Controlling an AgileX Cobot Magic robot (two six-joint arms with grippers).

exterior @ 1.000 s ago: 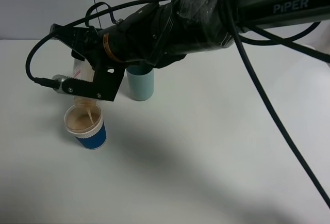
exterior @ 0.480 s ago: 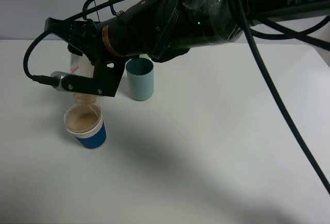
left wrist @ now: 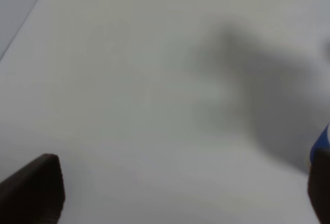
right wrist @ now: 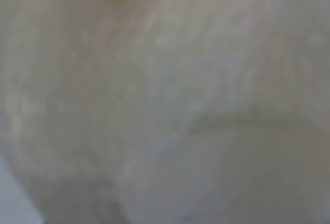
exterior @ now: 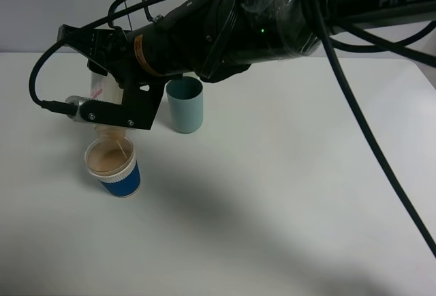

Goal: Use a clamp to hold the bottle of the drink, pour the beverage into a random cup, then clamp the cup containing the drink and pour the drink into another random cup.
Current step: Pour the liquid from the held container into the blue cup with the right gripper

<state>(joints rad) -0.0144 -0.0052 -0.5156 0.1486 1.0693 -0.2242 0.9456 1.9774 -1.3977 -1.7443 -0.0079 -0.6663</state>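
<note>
Item: bottle (exterior: 100, 90), clenched in right hand (exterior: 116, 81), tipped over blue cup (exterior: 116, 173) on desk (exterior: 272, 207). Change: tilt slightly steeper than a second ago, thin stream (exterior: 121, 149) continuing (cup nearly full). First pour likely near done; teal cup (exterior: 185, 108) awaits.

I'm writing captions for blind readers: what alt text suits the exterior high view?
The right arm's end effector grips a tilted clear bottle and pours a tan drink into a blue-and-white paper cup on a white table. A teal cup stands upright behind it, apart.
</note>
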